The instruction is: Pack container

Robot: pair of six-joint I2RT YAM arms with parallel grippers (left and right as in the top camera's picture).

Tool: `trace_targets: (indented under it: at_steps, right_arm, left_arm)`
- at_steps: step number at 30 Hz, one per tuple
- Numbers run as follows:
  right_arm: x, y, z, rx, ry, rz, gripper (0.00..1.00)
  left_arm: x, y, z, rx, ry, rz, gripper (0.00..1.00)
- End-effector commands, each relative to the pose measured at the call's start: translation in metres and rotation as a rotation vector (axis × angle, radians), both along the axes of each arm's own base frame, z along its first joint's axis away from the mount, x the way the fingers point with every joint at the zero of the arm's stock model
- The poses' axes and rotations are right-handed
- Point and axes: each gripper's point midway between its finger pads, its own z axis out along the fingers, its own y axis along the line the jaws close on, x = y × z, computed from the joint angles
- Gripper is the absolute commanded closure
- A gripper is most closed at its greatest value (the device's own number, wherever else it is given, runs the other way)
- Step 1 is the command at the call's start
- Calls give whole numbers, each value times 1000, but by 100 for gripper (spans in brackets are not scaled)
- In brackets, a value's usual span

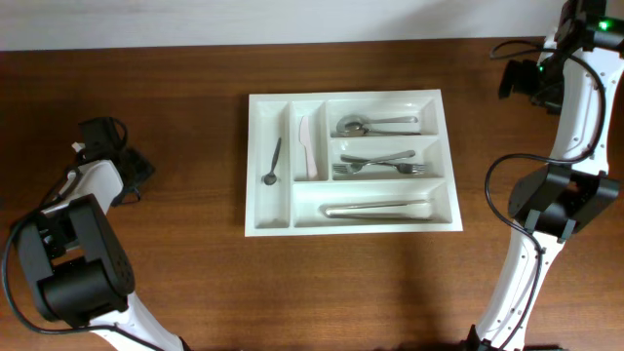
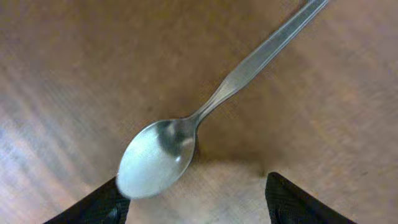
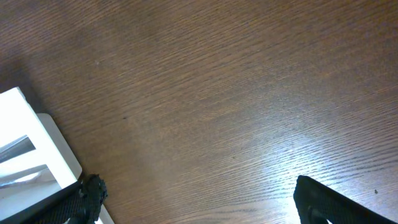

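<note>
— Where is the container (image 1: 255,166)?
— Middle of the overhead frame, on the brown wooden table (image 1: 146,78). It's a white cutlery tray. One corner of it also shows at the left edge of the right wrist view.
— What's in it?
— A small dark spoon (image 1: 272,163) in the leftmost narrow slot and a white knife (image 1: 307,148) in the next. On the right, spoons (image 1: 375,125) lie in the top slot, forks (image 1: 380,164) under them, and long steel pieces (image 1: 378,209) at the bottom (knives, by the look).
— And the left gripper (image 2: 199,208)?
— Partly open, holding nothing. A steel tablespoon (image 2: 155,162) lies on the wood, its bowl right by the lower-left finger (image 2: 93,205) and its handle running to the upper right corner.
— The right gripper (image 3: 205,208)?
— Fully open and empty, over bare wood near that tray corner.
</note>
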Motion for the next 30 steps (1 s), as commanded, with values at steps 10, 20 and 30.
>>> trace_targets:
  at_steps: [10,20,30]
  right_arm:
    - [2,3,14,-6,-33,13,1]
    - [2,3,14,-6,-33,13,1]
    - [2,3,14,-6,-33,13,1]
  left_arm:
    - [0,10,-25,-107,-43,91,37]
    - [0,8,-26,-118,-44,86,86]
    - [6,-3,-25,-176,-71,56,98]
